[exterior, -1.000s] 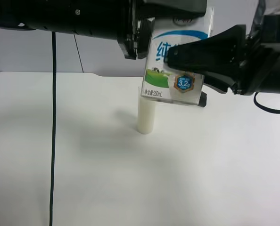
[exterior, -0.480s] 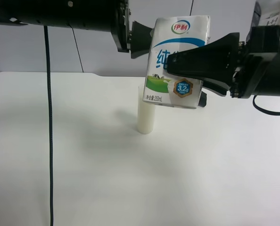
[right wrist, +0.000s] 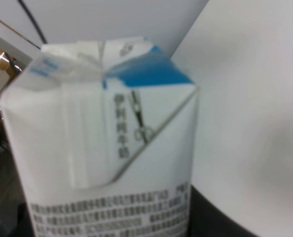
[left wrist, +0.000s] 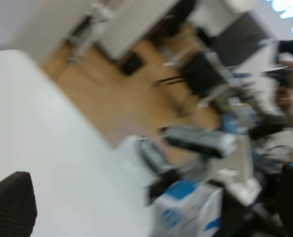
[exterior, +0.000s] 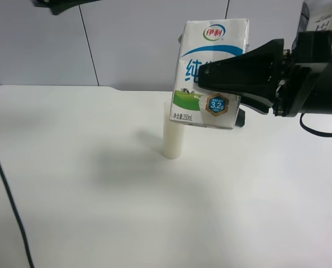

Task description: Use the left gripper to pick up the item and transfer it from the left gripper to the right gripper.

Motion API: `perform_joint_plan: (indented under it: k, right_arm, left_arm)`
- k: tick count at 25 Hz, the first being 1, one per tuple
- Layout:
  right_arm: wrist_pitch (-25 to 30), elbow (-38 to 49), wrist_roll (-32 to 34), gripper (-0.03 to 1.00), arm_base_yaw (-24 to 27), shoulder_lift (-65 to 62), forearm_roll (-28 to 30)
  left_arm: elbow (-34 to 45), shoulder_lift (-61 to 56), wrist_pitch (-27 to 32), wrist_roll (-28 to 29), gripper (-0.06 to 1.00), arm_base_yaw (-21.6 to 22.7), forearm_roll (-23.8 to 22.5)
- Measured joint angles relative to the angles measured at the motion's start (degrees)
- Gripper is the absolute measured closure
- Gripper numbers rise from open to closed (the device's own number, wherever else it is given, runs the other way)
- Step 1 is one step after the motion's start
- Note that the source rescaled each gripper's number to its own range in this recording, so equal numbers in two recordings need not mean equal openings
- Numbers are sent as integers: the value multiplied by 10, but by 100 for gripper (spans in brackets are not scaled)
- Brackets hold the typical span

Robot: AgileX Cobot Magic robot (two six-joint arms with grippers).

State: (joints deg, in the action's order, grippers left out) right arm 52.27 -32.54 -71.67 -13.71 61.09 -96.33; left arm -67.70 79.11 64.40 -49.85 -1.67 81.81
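The white milk carton [exterior: 210,67] with blue and green print hangs upright in the air, above the table. My right gripper [exterior: 208,78], on the arm at the exterior high view's right, is shut on its sides. One long black finger [exterior: 238,64] crosses the printed face. The right wrist view shows the carton's folded top [right wrist: 122,128] up close. In the left wrist view my left gripper [left wrist: 151,205] is open and empty, its fingertips [left wrist: 11,202] wide apart and away from the carton [left wrist: 186,210]. Only a dark bit of the left arm [exterior: 60,4] shows at the exterior high view's top left edge.
A tall white cylinder [exterior: 172,137] stands on the white table [exterior: 99,195], just below and behind the carton. A thin black cable [exterior: 9,201] hangs across the table's left edge. A white wall is behind.
The left gripper has let go of the carton and pulled away to the upper left, almost out of the exterior high view. The right gripper keeps the carton in place.
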Motion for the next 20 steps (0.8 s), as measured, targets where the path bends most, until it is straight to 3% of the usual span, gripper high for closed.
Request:
perform_joint_plan:
  k: [4,6,10,20]
  right_arm:
    - [0,0,0,97,0,0,0]
    - [0,0,0,97,0,0,0]
    - [0,0,0,97,0,0,2]
    - [0,0,16,97,0,0,36]
  left_arm:
    - [0,-68,1,56,-4,85,-127]
    - [0,-105,-6,87,-4,108,-194]
    - [0,-174,-15,159,-4,115,-319]
    - [81,-368,-27,347,-4,115,-554]
